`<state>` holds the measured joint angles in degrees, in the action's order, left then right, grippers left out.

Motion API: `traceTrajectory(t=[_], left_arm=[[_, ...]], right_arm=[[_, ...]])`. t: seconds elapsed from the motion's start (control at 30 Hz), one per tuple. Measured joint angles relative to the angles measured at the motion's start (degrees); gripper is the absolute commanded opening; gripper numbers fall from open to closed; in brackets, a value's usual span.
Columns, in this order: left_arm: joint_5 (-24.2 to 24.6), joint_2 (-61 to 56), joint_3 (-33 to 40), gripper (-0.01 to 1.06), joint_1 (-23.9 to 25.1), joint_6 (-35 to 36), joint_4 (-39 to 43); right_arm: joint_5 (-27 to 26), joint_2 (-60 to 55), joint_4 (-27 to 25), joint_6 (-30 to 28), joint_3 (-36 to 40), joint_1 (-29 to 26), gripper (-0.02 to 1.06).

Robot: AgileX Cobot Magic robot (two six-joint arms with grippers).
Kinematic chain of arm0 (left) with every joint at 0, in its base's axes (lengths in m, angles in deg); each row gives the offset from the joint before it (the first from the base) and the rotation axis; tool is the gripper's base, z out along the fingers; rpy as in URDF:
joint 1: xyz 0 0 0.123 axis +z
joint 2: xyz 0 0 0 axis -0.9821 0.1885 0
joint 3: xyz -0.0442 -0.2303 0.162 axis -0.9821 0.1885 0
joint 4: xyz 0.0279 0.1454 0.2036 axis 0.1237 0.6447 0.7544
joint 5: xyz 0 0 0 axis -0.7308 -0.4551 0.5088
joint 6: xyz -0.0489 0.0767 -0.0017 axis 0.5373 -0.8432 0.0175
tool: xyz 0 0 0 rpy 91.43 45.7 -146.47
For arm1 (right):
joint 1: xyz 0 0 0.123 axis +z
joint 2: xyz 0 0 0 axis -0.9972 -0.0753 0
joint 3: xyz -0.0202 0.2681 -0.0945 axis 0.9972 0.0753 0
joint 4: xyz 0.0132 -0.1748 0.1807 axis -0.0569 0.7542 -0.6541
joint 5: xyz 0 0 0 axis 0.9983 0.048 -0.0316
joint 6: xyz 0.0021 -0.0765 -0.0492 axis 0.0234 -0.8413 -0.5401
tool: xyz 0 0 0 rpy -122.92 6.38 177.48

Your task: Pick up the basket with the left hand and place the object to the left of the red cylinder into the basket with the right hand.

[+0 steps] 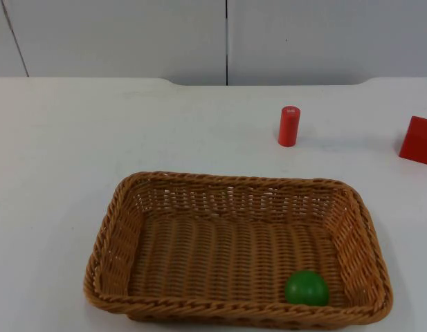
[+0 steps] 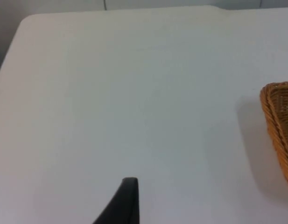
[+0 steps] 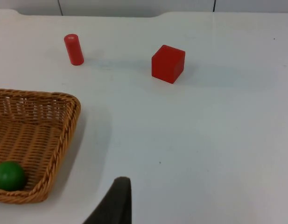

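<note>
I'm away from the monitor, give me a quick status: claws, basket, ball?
Left claw off the basket, right claw beside it. Basket down on table, green ball inside. Red cylinder upright, red cube beyond.

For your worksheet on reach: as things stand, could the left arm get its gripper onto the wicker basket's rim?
Probably yes. Bare table lies between the left gripper's fingertip and the basket, with nothing standing in between.

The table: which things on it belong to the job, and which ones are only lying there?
For the job:
wicker basket
green ball, already inside the basket
red cylinder, the landmark

Lying about:
red cube, right of the cylinder
</note>
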<state>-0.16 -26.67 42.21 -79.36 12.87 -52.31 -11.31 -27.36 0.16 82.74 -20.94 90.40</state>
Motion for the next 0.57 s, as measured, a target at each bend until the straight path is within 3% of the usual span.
traceTrajectory(t=[0.3,0.4,0.57], left_arm=[[0.0,0.0,0.0,1.05,6.8,0.0,0.0],[0.0,0.0,0.0,1.05,6.8,0.0,0.0],[0.0,0.0,0.0,1.05,2.8,0.0,0.0]], right_arm=[[0.0,0.0,0.0,0.0,0.0,0.0,1.05],[0.0,0.0,0.0,0.0,0.0,0.0,1.05],[0.0,0.0,0.0,0.0,0.0,0.0,1.05]])
